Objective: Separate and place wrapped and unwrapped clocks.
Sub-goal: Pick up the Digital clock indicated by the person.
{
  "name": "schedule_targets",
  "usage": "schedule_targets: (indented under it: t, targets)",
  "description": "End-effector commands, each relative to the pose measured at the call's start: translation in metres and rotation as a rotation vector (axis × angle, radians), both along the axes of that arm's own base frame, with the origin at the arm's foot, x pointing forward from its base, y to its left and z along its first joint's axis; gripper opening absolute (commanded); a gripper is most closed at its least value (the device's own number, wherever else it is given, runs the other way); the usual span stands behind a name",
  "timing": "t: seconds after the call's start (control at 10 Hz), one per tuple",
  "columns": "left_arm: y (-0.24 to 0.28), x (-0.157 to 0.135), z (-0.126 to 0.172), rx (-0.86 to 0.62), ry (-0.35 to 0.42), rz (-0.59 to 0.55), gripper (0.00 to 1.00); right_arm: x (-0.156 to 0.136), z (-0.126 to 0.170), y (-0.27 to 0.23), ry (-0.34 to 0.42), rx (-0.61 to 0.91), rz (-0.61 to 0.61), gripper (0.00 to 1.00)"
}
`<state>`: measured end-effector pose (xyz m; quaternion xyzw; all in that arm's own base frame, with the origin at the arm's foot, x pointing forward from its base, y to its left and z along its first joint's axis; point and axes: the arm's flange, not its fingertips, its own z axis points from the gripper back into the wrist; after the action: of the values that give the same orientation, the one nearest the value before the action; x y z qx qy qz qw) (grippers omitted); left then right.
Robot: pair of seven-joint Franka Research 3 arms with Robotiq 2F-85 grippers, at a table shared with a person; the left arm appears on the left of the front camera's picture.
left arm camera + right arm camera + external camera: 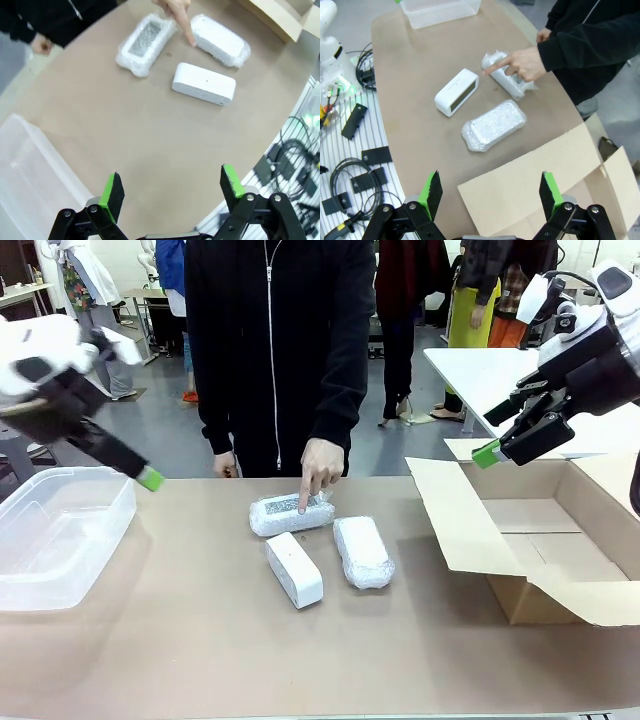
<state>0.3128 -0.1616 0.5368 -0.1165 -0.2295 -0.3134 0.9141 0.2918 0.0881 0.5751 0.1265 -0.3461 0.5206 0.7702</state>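
Bubble-wrapped clock (291,514) (under fingertip (303,506)) beside bare clock (294,569)

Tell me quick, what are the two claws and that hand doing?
Left gripper: open, empty.
Right gripper: open, empty.
Person's hand: pointing at a wrapped clock.

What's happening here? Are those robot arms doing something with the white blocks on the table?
A person's hand points a finger at a bubble-wrapped white rectangular clock, the farthest of three lying in the middle of the brown table. A second wrapped clock lies beside a bare smooth white clock. The left gripper hovers open near a clear plastic tub, and the right gripper hovers open above an open cardboard box. Neither holds anything, so nothing is sorted yet.
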Motion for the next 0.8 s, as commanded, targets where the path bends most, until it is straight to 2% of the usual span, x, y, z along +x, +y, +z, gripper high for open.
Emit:
schedule_targets:
  t: [0.0, 0.2, 0.3, 0.4, 0.7]
  targets:
    - [-0.043, 0.020, 0.002, -0.006, 0.164, 0.264, 1.00, -0.001, -0.003, 0.000, 0.007, 0.011, 0.011, 1.00]
    - [-0.079, 0.035, -0.018, 0.007, 0.216, 0.309, 1.00, -0.001, -0.003, 0.000, 0.007, 0.011, 0.011, 1.00]
    - [-0.082, 0.041, -0.026, -0.060, 0.211, 0.337, 1.00, -0.001, -0.003, 0.000, 0.007, 0.011, 0.011, 1.00]
    - [-0.068, 0.024, -0.023, 0.025, 0.183, 0.275, 1.00, -0.001, -0.003, 0.000, 0.007, 0.011, 0.011, 1.00]
    - [-0.068, 0.024, -0.023, 0.025, 0.183, 0.275, 1.00, -0.001, -0.003, 0.000, 0.007, 0.011, 0.011, 1.00]
